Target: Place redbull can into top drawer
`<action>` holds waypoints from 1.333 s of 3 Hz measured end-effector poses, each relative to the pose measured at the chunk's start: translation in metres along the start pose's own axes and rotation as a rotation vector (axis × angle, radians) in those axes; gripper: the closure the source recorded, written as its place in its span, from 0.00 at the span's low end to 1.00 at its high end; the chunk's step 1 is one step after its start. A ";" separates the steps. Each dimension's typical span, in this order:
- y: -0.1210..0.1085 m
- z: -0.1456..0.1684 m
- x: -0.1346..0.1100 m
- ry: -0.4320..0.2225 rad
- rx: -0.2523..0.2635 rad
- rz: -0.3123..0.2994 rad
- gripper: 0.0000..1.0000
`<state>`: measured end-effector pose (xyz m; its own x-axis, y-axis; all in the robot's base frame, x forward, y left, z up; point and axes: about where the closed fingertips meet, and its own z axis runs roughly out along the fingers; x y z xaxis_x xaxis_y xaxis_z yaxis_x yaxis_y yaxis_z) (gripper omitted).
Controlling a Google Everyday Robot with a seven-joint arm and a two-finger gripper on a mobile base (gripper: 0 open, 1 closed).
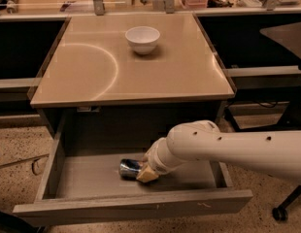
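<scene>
The top drawer (133,208) is pulled wide open below the tabletop. My gripper (144,173) reaches down into it from the right, low over the pale bottom near the middle. It is shut on the redbull can (128,169), a slim silver and blue can that lies on its side and sticks out to the left of the tan fingertips (147,175). The can is at or just above the drawer bottom; I cannot tell whether it touches. My white arm (228,149) hides the right part of the drawer.
A white bowl (142,39) stands at the back middle of the tan tabletop (179,76). Dark desks flank the table on both sides. An office chair base (281,210) stands on the speckled floor at the right.
</scene>
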<state>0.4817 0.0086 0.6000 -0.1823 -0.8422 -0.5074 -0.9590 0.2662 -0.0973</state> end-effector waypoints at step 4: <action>0.000 0.001 0.000 0.000 0.000 0.000 0.13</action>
<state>0.4818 0.0094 0.5995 -0.1823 -0.8423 -0.5072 -0.9590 0.2662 -0.0975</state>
